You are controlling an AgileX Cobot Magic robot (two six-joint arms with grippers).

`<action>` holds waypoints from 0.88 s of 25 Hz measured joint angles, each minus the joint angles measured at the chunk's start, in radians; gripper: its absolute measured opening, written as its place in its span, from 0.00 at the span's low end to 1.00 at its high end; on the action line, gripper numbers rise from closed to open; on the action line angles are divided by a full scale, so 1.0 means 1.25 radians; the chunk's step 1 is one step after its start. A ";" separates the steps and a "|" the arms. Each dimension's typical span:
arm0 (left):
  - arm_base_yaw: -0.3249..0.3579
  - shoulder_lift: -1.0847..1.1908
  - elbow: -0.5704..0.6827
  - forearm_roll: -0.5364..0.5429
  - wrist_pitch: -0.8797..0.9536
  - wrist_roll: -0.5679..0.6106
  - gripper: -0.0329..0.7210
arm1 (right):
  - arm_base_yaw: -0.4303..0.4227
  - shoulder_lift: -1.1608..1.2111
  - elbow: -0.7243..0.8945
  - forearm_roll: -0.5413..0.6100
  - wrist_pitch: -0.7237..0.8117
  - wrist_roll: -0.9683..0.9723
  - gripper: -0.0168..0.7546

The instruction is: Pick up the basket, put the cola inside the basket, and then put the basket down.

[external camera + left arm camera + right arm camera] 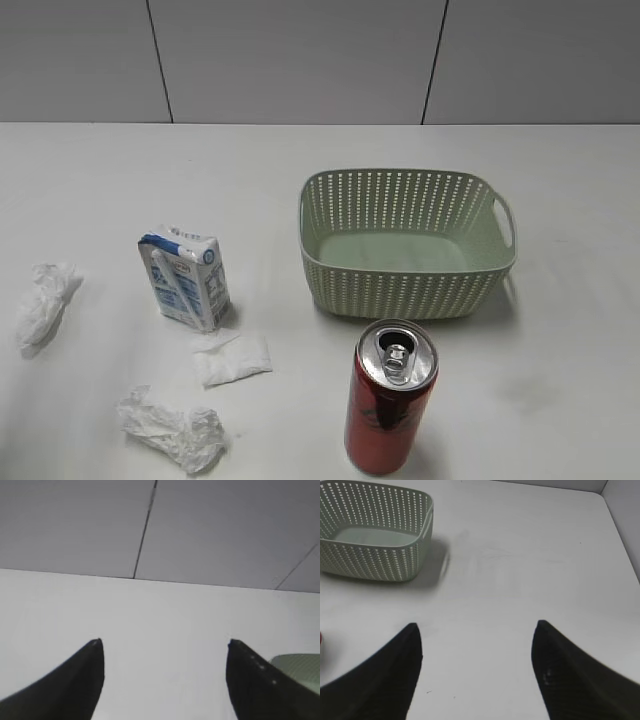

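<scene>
The pale green perforated basket [408,243] stands empty on the white table right of centre. It also shows in the right wrist view [375,530] at upper left and as a green edge in the left wrist view [300,666]. The red cola can [390,410] stands upright in front of the basket, pull-tab top up. A sliver of it shows at the left edge of the right wrist view [321,639]. Neither arm appears in the exterior view. My left gripper [165,642] is open and empty over bare table. My right gripper [476,625] is open and empty, right of the basket.
A white-and-blue milk carton [185,276] stands left of the basket. Crumpled white tissues lie at the far left [45,303], in front of the carton [232,358] and at the front left [175,428]. A grey panelled wall [300,60] backs the table.
</scene>
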 joint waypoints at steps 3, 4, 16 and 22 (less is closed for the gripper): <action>-0.045 0.089 -0.071 -0.002 0.004 0.000 0.81 | 0.000 0.000 0.000 0.000 0.000 -0.001 0.70; -0.060 0.117 -0.094 -0.004 0.006 0.000 0.81 | 0.000 0.000 0.000 0.001 0.000 -0.001 0.70; -0.208 0.485 -0.413 -0.016 0.254 -0.021 0.81 | 0.000 0.000 0.000 0.001 0.000 0.000 0.70; -0.322 0.655 -0.469 0.083 0.260 -0.169 0.81 | 0.000 0.000 0.000 0.002 0.000 0.000 0.70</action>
